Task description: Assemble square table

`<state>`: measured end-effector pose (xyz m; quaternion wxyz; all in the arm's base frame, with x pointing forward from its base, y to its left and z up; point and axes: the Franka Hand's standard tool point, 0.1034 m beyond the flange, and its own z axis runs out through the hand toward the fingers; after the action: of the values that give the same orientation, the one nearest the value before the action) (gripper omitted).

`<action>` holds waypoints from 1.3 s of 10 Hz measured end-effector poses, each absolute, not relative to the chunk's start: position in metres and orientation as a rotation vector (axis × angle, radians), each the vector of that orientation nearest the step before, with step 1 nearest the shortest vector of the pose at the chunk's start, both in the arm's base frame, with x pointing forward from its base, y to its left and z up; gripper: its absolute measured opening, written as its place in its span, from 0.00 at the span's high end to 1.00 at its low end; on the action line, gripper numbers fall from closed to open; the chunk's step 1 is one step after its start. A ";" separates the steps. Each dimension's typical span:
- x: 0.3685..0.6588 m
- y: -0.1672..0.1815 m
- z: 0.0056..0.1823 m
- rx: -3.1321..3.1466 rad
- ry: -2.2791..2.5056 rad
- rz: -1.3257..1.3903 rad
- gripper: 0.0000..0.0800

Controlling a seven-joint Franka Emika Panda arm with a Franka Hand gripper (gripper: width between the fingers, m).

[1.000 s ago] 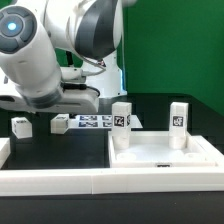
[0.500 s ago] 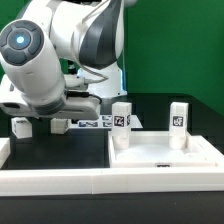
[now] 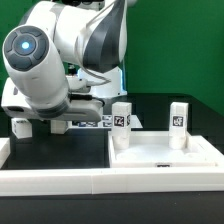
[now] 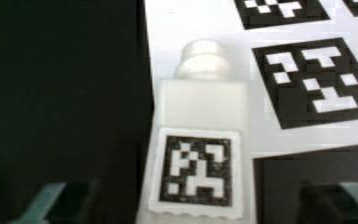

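Only the wrist view shows us the pincer point(image 4: 197, 205): fingers apart, straddling a lying leg point(image 4: 201, 120) at the marker board's point(image 4: 309, 140) edge. The exterior view shows the arm point(image 3: 45, 70) bent low over the tabletop point(image 3: 60, 150), with the square table slab point(image 3: 165, 155) at that view's right.

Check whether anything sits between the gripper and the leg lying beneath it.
Nothing visible does. In the wrist view the leg lies directly under the open gripper, along the edge of the marker board. There is one fingertip on each side of it, and the gaps between them are clear.
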<state>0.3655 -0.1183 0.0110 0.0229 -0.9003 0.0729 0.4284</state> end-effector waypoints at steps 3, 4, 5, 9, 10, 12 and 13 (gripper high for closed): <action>0.365 -0.118 0.011 -2.787 0.226 1.329 0.64; 0.367 -0.117 0.011 -2.790 0.224 1.326 0.64; 0.370 -0.115 0.011 -2.793 0.217 1.322 0.64; 0.406 -0.109 0.038 -2.794 0.184 1.303 0.64; 0.419 -0.108 0.049 -2.798 0.169 1.294 0.64; 0.441 -0.107 0.070 -2.796 0.161 1.282 0.64; 0.449 -0.108 0.074 -2.811 0.157 1.256 0.64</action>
<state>0.4489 -0.1081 0.0738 0.0296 -0.9114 0.0511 0.4073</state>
